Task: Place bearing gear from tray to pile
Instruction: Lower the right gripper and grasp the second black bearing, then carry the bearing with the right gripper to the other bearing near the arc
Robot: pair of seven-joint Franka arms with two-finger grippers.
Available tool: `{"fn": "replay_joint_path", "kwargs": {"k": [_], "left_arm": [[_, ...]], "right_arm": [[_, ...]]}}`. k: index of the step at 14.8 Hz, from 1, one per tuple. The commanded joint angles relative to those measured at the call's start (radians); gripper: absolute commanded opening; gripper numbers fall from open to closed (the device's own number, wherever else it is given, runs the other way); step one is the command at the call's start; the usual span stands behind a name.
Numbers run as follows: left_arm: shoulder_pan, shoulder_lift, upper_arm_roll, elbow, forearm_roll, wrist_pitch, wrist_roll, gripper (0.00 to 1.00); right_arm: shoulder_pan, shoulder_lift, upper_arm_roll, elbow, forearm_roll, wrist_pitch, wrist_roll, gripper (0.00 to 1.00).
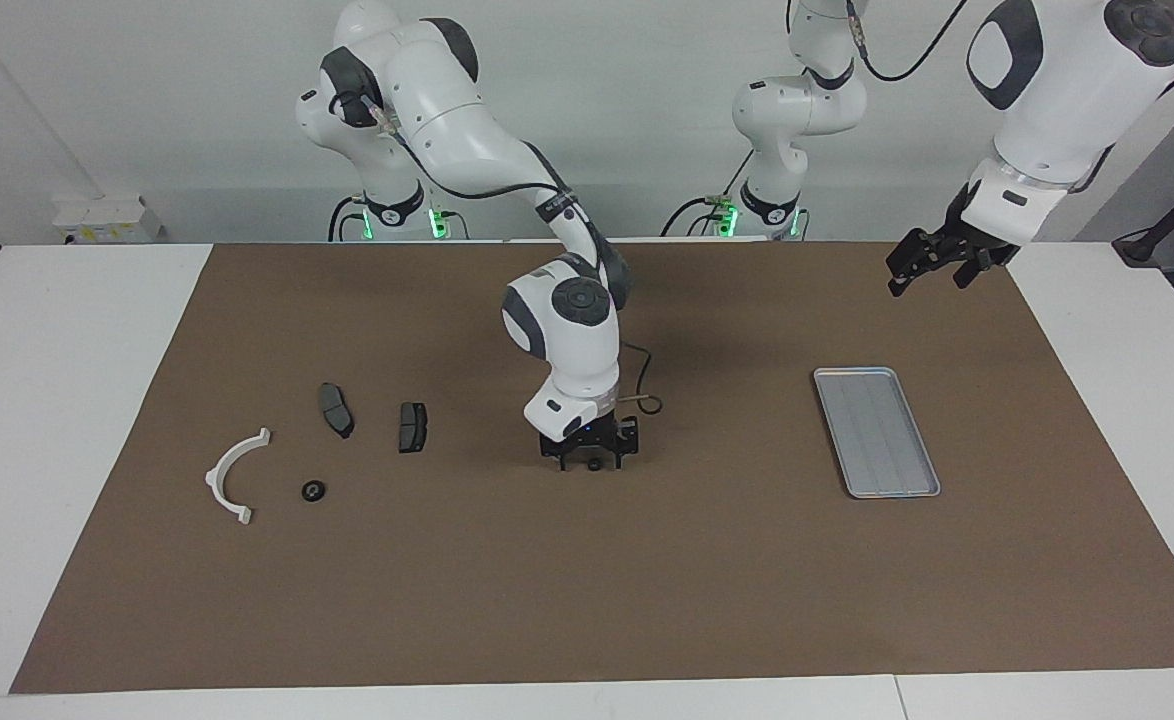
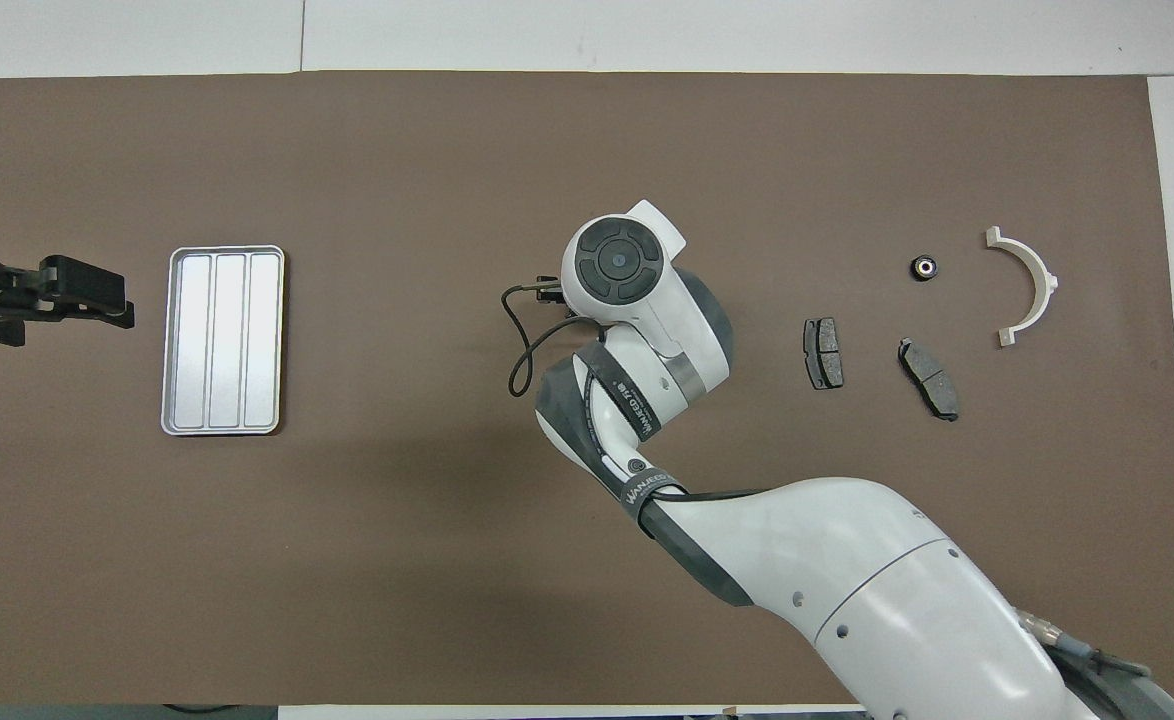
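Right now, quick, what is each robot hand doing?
Left gripper: open, empty, waiting in the air near the tray.
Right gripper: down at the mat, fingers around a small black bearing gear; a firm grip cannot be told.

A white table under a brown mat; above the mat, a plain pale wall.
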Motion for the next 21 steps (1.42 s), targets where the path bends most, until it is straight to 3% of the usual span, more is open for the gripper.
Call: {"fn": "replay_joint_path", "kwargs": {"k": [1,3,9,11,14,21], "left_arm": [[0.009,-0.011,-0.009,-0.006,0.005,0.009,0.008,1.00],[0.005,-0.011,-0.009,-0.006,0.005,0.007,0.008,1.00],[0.005,-0.012,-0.009,-0.007,0.005,0.007,0.008,1.00],[0.005,-0.012,-0.009,-0.007,0.005,0.006,0.008,1.00],[0.005,-0.012,-0.009,-0.008,0.005,0.006,0.008,1.00],[0.005,-0.012,-0.009,-0.008,0.005,0.007,0.007,1.00]], "right_arm": [[-0.003,0.005,0.008,-0.005,-0.013,0.015,-0.002,0.28],[-0.002,0.002,0.008,-0.003,-0.013,0.011,-0.001,0.00],[-0.018,-0.004,0.006,0.017,-0.036,-0.060,-0.046,0.00],[-0.047,-0.007,0.006,0.066,-0.033,-0.115,-0.118,0.00],[-0.127,-0.027,0.011,0.116,-0.022,-0.204,-0.272,0.00],[-0.362,-0.093,0.016,0.095,0.013,-0.285,-0.668,0.00]]}}
